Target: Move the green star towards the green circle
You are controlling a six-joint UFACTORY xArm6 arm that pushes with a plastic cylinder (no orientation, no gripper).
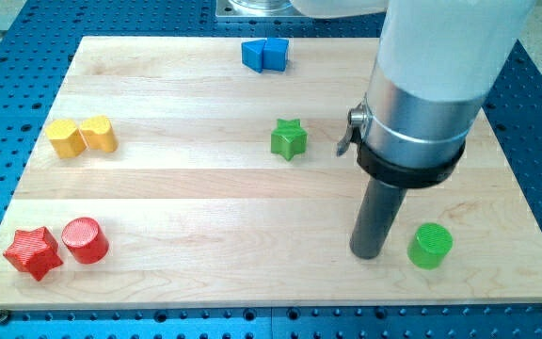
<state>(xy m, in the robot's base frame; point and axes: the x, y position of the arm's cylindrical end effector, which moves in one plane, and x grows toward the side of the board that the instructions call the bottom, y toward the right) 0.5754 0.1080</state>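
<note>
The green star (289,138) lies on the wooden board near the middle, a little toward the view's top. The green circle (430,246) sits at the view's lower right. My tip (366,253) rests on the board just left of the green circle, with a small gap between them. It is well below and to the right of the green star. The arm's white and silver body rises above the tip at the view's upper right.
Two blue blocks (264,55) sit together at the view's top. Two yellow blocks (81,136) lie at the left. A red star (33,252) and a red circle (85,239) lie at the lower left. The board's edge (271,306) runs along the bottom.
</note>
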